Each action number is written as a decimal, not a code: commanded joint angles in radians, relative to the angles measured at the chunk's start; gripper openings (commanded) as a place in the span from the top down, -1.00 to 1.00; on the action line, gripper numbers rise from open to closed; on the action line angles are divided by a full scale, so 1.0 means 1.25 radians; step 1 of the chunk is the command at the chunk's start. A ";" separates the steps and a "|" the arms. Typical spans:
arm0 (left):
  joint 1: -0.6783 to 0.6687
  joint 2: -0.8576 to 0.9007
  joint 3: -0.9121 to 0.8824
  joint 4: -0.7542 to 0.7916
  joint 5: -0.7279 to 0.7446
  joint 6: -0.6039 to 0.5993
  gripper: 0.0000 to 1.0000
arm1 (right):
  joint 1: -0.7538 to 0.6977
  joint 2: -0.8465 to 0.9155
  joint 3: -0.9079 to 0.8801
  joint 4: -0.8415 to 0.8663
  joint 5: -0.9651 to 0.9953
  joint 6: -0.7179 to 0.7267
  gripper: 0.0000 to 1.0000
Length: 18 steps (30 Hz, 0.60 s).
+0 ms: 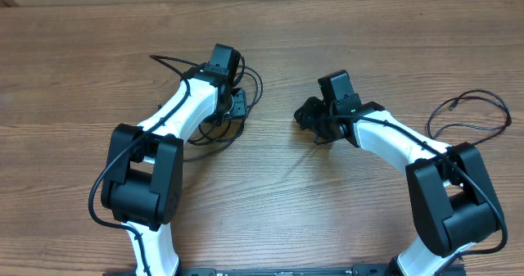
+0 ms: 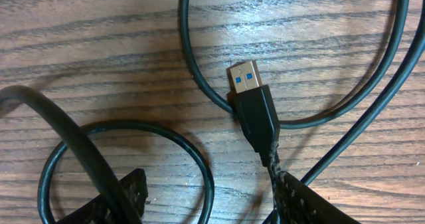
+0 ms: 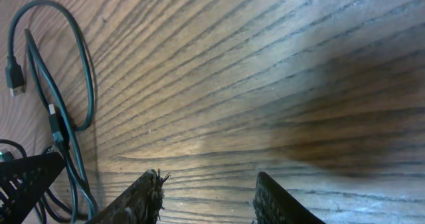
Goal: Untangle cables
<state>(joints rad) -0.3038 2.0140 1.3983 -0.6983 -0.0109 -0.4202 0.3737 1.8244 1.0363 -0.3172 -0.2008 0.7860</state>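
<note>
- Since the cables (image 1: 255, 88) are thin black cords, expect them to be light and limp. They will drape rather than hold a shape, and a pulled loop is likely to drag its neighbours across the wood.
- Location: the tangle lies left of the middle of the bench (image 1: 65, 55), toward the far edge, directly under the left gripper (image 2: 209, 179). One loose cord (image 1: 483, 93) sits well apart near the right edge, in an open curve with a small plug end.
- Look: smooth round black jacket, several overlapping loops. In the left wrist view a USB plug (image 2: 251, 94) lies flat, with a metal shell, a blue insert and a black moulded body. Its strain relief runs back to touch one of the fingers (image 2: 305, 201).
- Where to hold: judge the moulded plug body your best grip, since it is rigid, wider than the cord and unlikely to slip through the pads. The jacket looks slick, so a pinch mid-cord may slide. Keep off the metal shell and do not yank at the strain relief.
- Left gripper: the jaws stand apart, astride a loop lying on the wood. You can see nothing clamped.
- Right gripper (image 3: 209, 179): the jaws stand apart with bare wood between them, holding nothing. It sits to the right of the tangle, near it but clear, and the cords lie at the left margin of its view.
</note>
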 commanded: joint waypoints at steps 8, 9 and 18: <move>-0.004 -0.018 -0.011 0.020 0.003 -0.005 -0.25 | 0.000 0.007 -0.003 0.014 0.020 0.002 0.12; -0.004 -0.018 -0.013 0.024 0.003 -0.005 -0.25 | 0.000 0.007 -0.003 0.014 0.020 0.002 0.12; -0.004 -0.018 -0.014 0.042 0.002 -0.005 -0.24 | 0.000 0.007 -0.003 0.014 0.020 0.002 0.12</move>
<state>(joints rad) -0.3038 2.0140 1.3949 -0.6548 -0.0113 -0.4202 0.3737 1.8244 1.0363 -0.3069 -0.1905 0.7860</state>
